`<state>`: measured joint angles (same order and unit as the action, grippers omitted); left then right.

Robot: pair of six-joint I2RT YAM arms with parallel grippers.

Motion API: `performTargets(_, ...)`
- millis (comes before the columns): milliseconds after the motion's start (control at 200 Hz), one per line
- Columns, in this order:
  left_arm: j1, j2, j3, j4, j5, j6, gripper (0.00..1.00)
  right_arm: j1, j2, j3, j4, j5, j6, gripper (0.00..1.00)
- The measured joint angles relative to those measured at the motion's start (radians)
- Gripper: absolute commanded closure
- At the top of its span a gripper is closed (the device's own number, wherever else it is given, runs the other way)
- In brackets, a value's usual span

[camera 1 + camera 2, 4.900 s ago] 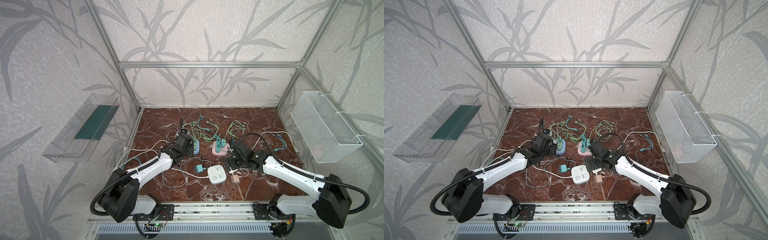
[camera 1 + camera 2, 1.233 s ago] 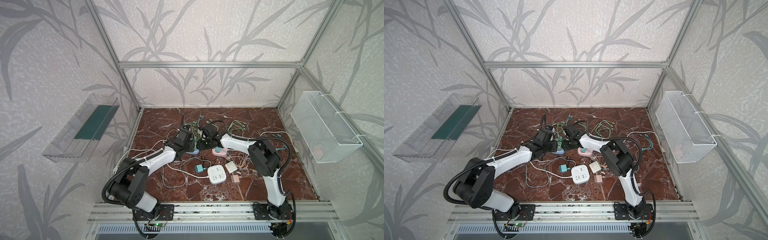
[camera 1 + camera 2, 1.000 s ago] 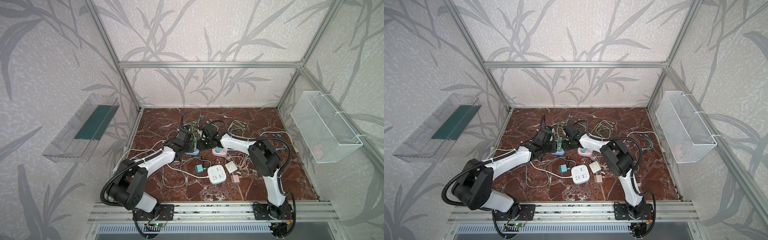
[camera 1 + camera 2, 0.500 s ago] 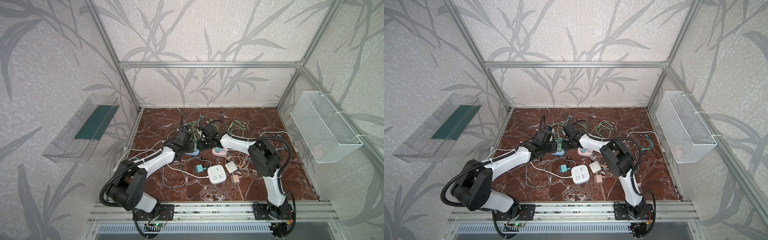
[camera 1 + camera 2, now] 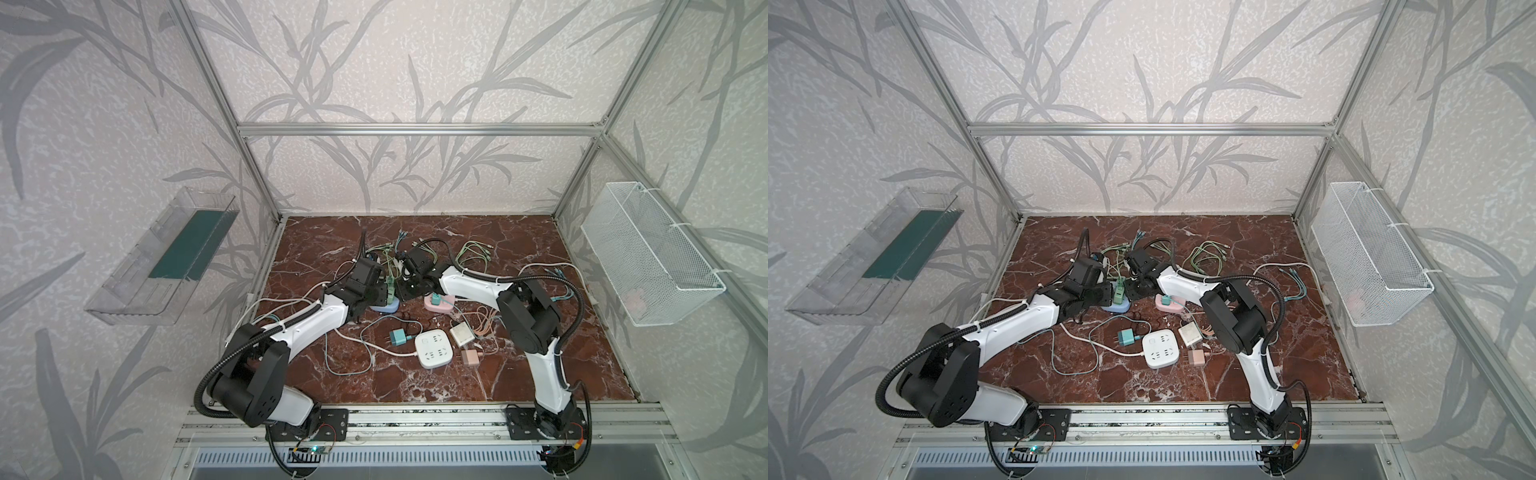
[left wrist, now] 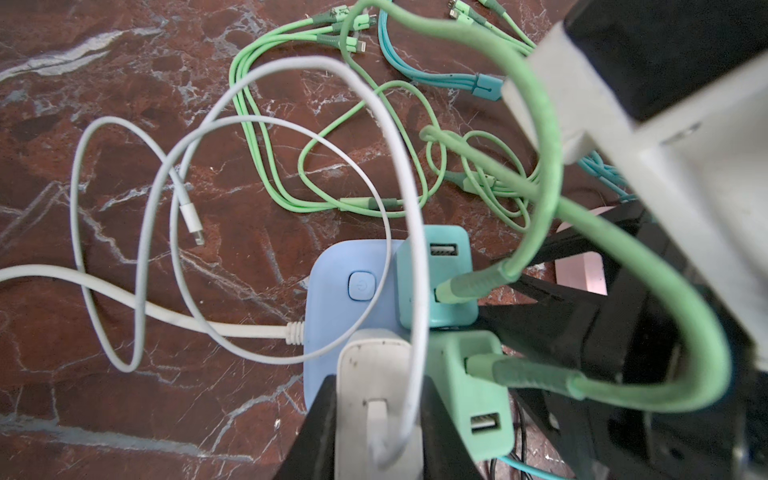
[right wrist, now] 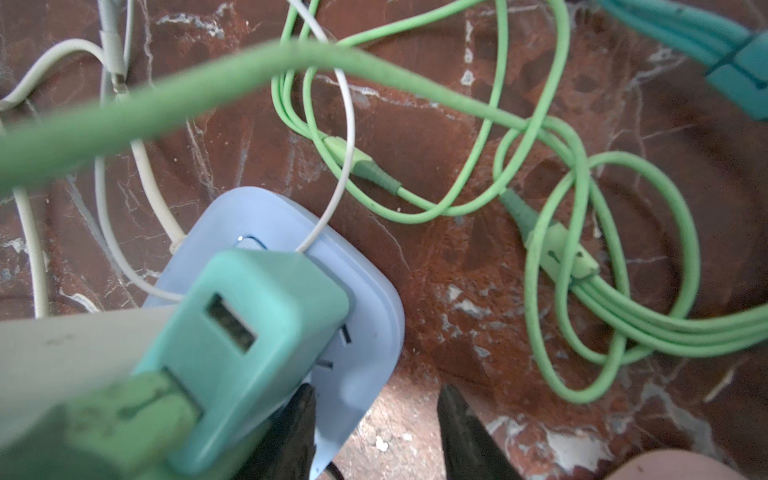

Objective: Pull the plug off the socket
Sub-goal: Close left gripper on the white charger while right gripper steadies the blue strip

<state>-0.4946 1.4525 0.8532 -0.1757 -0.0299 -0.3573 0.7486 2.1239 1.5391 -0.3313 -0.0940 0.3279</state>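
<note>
Now: boxy, smooth white plug (image 6: 374,370) stands on rounded blue socket (image 6: 332,291), long axis vertical, clamped between left fingers (image 6: 320,419); right fingers (image 7: 465,432) apart.

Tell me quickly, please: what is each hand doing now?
Left hand: closed on the white plug.
Right hand: open, at the blue socket corner.

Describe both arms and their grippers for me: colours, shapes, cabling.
Both the left arm and the right arm have smooth white links between bulky black joint housings. A black corrugated hose loops along each. The left gripper and right gripper have black tapering fingers. No markings are legible.
</note>
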Motion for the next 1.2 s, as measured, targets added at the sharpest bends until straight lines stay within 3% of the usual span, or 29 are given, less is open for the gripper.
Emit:
performTargets(815,-0.002,0.047,0.047,-0.024,0.001,0.009,0.94,0.012,0.01,0.035,-0.053,0.051,-0.045,0.52)
performTargets(1200,-0.001,-0.029,0.008,0.03,0.018,0.055,0.94,0.013,0.019,0.051,-0.071,0.053,-0.051,0.52)
